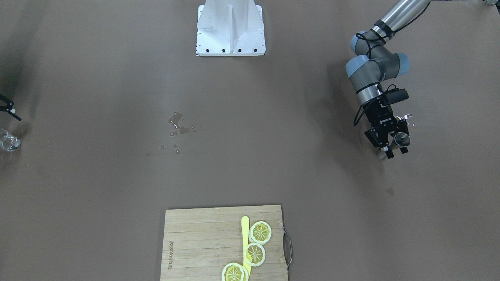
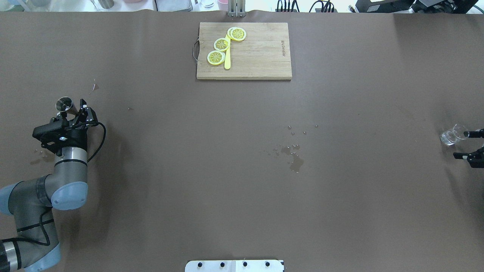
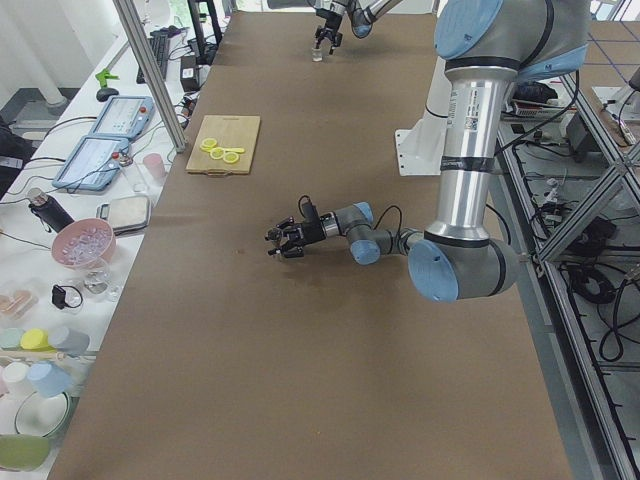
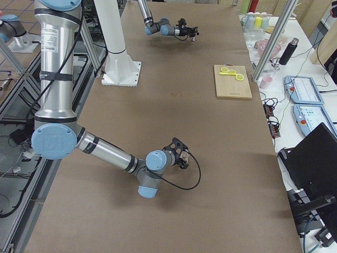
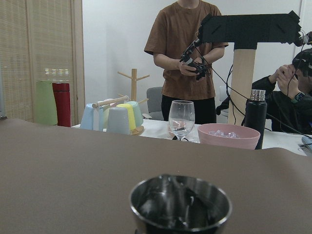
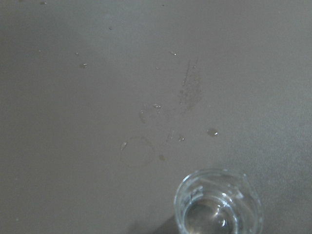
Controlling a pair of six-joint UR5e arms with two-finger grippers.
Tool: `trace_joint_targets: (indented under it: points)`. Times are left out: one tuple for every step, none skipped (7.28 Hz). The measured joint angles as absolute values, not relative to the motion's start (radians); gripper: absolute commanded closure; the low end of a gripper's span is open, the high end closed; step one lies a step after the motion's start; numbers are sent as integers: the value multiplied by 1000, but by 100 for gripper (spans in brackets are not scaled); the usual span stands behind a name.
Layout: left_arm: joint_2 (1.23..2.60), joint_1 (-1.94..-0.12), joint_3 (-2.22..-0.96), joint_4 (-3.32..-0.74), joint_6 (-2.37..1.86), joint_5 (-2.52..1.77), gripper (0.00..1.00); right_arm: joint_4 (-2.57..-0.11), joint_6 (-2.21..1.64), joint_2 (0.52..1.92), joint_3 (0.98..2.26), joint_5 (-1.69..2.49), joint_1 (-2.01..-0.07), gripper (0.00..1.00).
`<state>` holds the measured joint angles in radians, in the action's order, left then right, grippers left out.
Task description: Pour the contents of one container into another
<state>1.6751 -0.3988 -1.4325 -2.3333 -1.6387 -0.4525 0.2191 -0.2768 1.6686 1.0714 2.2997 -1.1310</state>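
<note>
A small metal cup stands on the brown table at the robot's far left, and it also fills the bottom centre of the left wrist view as a shiny metal cup. My left gripper is low at the table, open, with the cup between its fingers. At the far right a small clear glass holds some water. My right gripper is open just behind it, one fingertip close to the rim. The glass shows from above in the right wrist view.
A wooden cutting board with three lemon slices and a yellow knife lies at the table's far edge. Water drops spot the middle. The robot base is at the near edge. People stand beyond the table.
</note>
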Motion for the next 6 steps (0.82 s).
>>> trace_joint_targets:
  points:
    - [1675, -399, -1436, -2333, -1636, -453, 4, 218, -278, 1676, 1075, 2316, -1148, 0]
    - [1675, -399, -1440, -2332, -1633, -453, 4, 213, -278, 1679, 1079, 2340, -1174, 0]
    - [1675, -399, -1448, -2326, -1631, -453, 4, 197, -278, 1680, 1086, 2373, -1206, 0]
    - [1672, -399, -1466, -2308, -1631, -453, 4, 155, -279, 1685, 1101, 2420, -1241, 0]
    - [1662, -399, -1494, -2285, -1631, -453, 4, 98, -280, 1699, 1129, 2467, -1271, 0]
    - [1641, -399, -1531, -2266, -1630, -453, 4, 56, -280, 1717, 1151, 2488, -1287, 0]
